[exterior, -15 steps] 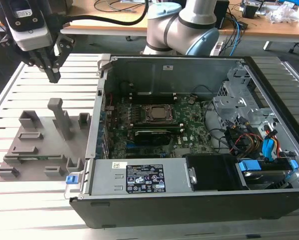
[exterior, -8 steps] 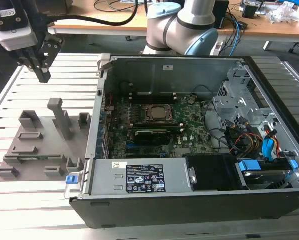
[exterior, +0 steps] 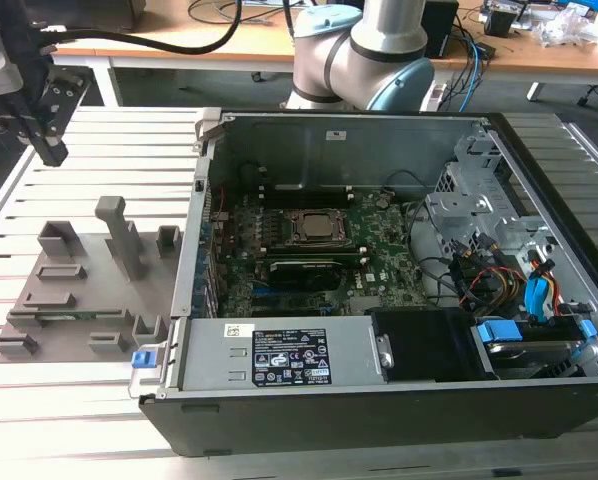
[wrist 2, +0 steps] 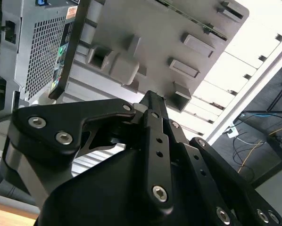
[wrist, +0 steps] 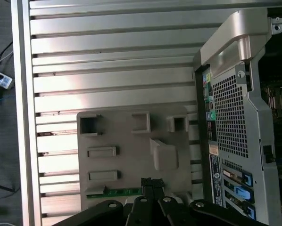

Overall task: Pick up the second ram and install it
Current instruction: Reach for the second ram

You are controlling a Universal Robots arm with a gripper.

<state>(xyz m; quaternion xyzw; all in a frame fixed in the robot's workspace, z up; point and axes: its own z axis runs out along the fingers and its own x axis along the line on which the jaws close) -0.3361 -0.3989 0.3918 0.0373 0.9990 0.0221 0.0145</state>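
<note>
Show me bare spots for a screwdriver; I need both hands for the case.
Free: slatted table between the grey fixture and the pincer, plus the slats nearest the exterior camera. Crowded: the fixture, holding the second ram, and the open case, packed with motherboard and cables.

Nothing here I can read. The power supply (exterior: 219,352) has a black-and-white label (exterior: 291,357), print too small. The case rear (wrist: 230,122) has coloured stickers (wrist: 207,89), illegible.
</note>
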